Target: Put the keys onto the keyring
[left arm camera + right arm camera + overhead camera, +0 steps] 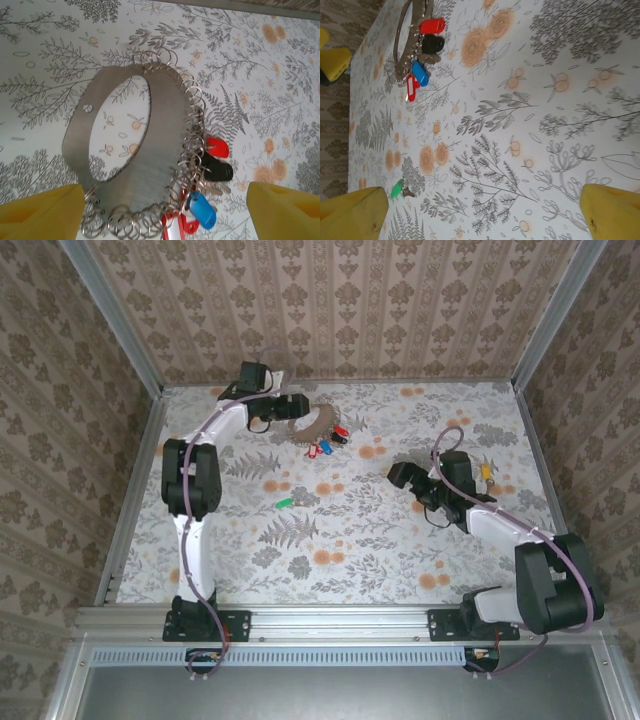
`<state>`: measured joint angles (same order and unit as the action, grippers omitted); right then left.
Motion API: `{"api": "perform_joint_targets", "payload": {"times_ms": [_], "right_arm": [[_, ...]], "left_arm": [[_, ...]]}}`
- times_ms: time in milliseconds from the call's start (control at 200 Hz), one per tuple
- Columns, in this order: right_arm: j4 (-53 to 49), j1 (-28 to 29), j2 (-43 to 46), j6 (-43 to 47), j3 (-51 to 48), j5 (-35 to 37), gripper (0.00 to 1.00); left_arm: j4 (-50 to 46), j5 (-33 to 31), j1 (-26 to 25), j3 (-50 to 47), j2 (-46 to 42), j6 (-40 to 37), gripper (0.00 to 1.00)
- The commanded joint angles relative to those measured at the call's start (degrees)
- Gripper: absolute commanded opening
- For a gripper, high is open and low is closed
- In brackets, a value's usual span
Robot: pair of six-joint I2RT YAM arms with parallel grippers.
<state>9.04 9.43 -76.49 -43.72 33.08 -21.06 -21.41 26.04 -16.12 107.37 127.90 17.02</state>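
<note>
**Green key lies loose, both grippers empty**

From above, the keyring [313,425], a flat brushed-metal oval band fringed with small wire rings, lies at the far side of the floral-patterned counter [400,550]. Red and blue tagged keys [325,447] cluster at its edge. The left gripper [298,408] sits just beside it, and the right gripper [397,476] hangs well apart. A small green-tagged key [285,503] lies alone mid-counter, and a yellow-tagged key [487,472] lies by the right arm.

The left wrist camera shows its yellow fingertips [40,212] spread wide on either side of the band, pinching nothing.

The right wrist camera shows that gripper [482,215] likewise spread and empty. The green-tagged key [396,189] lies near one of its fingertips.

The green-tagged key looks like the next pickup. It is best pinched across the plastic head, leaving free the end that must thread onto a ring. Meanwhile the left gripper should steady the band near a free wire ring, so nothing skates on the smooth counter.
</note>
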Motion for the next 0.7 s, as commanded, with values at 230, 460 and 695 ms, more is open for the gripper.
{"api": "perform_joint_targets", "payload": {"times_ms": [230, 460, 695], "right_arm": [[1.5, 4.4, -5.7, -2.7, 4.6, -0.9, 1.00], [2.0, 6.5, -7.4, -3.6, 5.6, -0.4, 0.99], [1.7, 7.3, -6.8, -3.7, 6.2, -0.3, 1.00]], "left_arm": [[-7.2, 4.1, -0.5, 13.2, 8.3, 3.1, 0.85], [-7.5, 6.8, -1.1, 14.6, 9.8, 2.2, 0.84], [-9.5, 6.9, -2.8, 18.7, 13.7, 2.3, 0.82]]}}
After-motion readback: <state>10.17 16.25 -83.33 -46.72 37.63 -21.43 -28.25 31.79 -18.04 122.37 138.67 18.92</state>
